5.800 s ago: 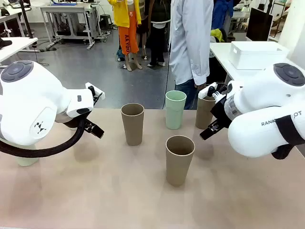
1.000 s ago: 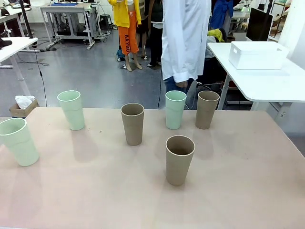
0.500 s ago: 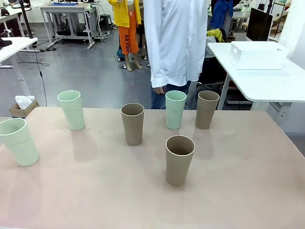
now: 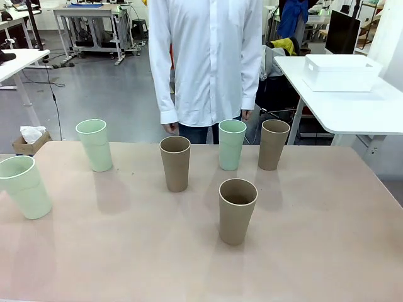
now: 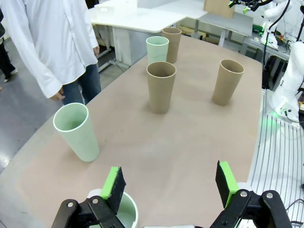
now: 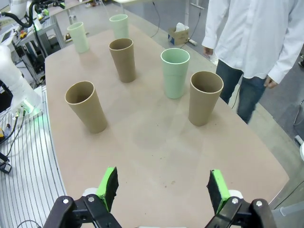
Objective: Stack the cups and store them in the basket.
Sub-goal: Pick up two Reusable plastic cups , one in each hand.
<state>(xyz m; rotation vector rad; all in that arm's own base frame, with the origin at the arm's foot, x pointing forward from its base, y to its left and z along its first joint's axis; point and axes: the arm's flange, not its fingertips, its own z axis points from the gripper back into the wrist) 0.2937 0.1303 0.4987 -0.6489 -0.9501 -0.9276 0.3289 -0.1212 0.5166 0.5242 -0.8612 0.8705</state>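
Cups (image 4: 232,145) are my concern, and all six stand upright and separate on the table (image 4: 327,251), none nested in another. In the front view I count a mint cup (image 4: 24,187) at the left edge, a second mint cup (image 4: 94,145) farther back, a middle tan cup (image 4: 175,163), a far tan cup (image 4: 273,145) beside the third mint one, and a near tan cup (image 4: 237,211) closest to me. The basket (image 4: 340,72) sits on a separate white table off to the right, well apart from every cup. A person (image 4: 208,63) stands at the far edge, arms hanging, touching nothing.

My left gripper (image 5: 170,183) is spread wide with nothing in it, and a mint rim shows just under one finger. My right gripper (image 6: 163,189) is equally wide and empty, above bare tabletop short of the tan and mint cups.

I judge that stacking has not begun, so the first pick is the step in hand. The next move calls for bringing one gripper down over a cup's rim, closing on its wall, lifting it clear and lowering it squarely into a neighbour. The basket looks beyond easy reach, so the person may need to bring it over
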